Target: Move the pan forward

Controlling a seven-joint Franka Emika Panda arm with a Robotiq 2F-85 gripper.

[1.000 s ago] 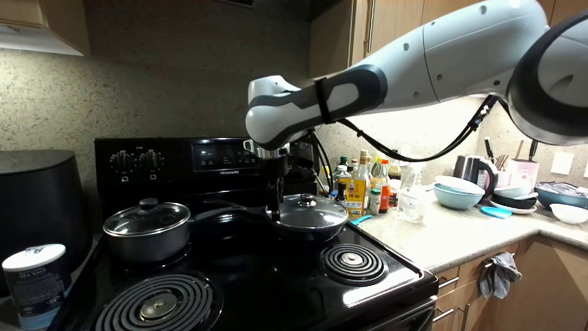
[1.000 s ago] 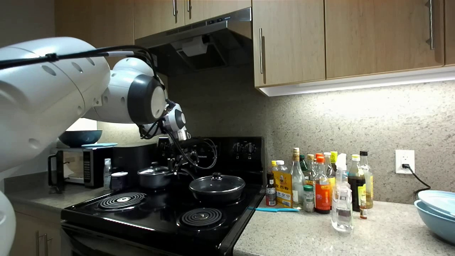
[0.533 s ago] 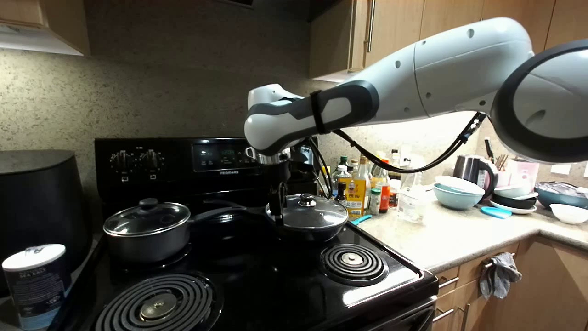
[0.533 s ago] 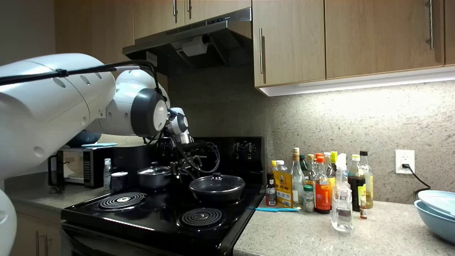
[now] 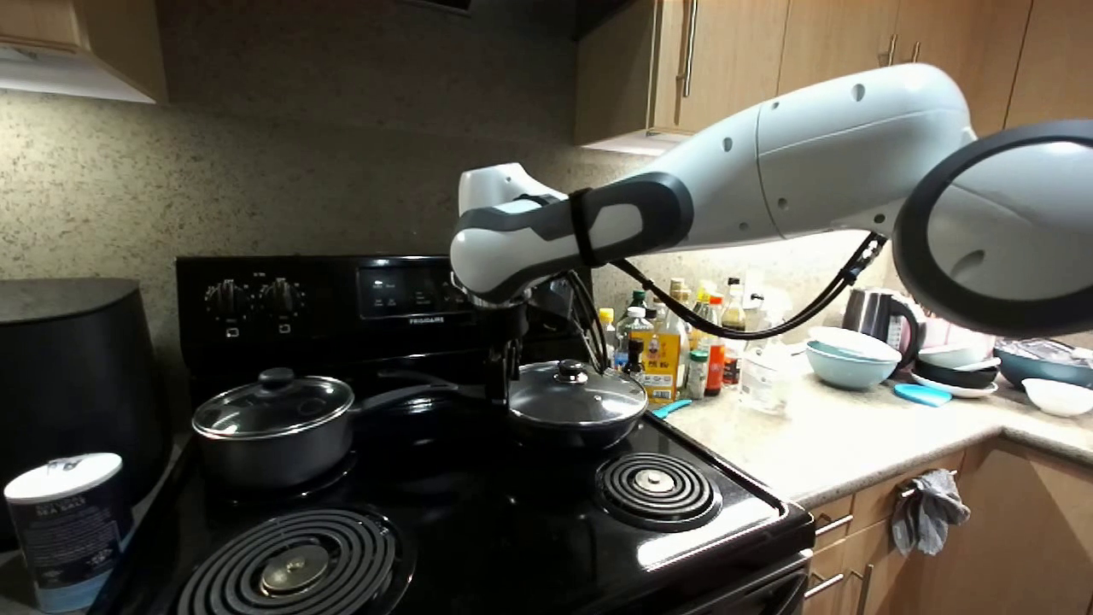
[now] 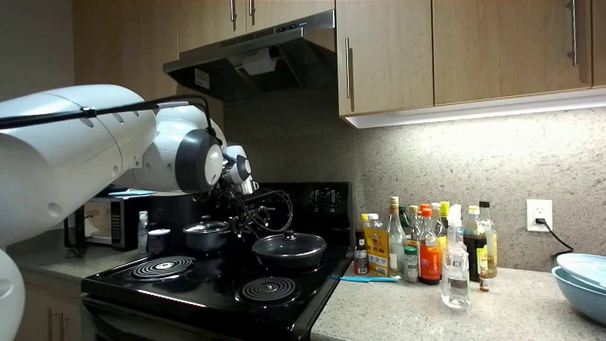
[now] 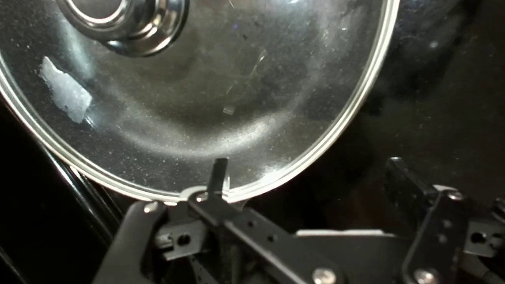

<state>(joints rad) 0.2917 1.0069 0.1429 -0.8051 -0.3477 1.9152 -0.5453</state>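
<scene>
My gripper (image 7: 307, 159) is at the left edge of the pan (image 6: 289, 260), by its handle (image 5: 471, 390), my jaws standing wide apart. The pan sits at the far right of the stove (image 5: 478, 521), beyond the near right burner (image 5: 656, 491). Its glass lid (image 7: 276, 98) is on, and glare keeps me from telling what is inside. In my wrist view one finger (image 7: 217, 177) overlaps the lid's edge and the other stands outside it; whether either touches, I cannot tell. The knob (image 7: 118, 23) is cut off there, and I cannot make out what the pale patch (image 7: 67, 92) on the lid is.

To the left stands the pot (image 5: 277, 461), also lidded, too dim inside for me to read. Its handle blurs into the pan's, dark on dark.

On the counter (image 6: 402, 312) to the right, the far bottles (image 6: 428, 260) are half hidden by near ones and a yellow box (image 6: 378, 255); at least one holds dark liquid. A pale dish (image 5: 854, 343) is stacked on a blue bowl (image 5: 850, 373). Left of the stove is the salt (image 5: 68, 530), its small print unreadable. My arm (image 6: 61, 137) covers a corner of the microwave (image 6: 116, 225).
</scene>
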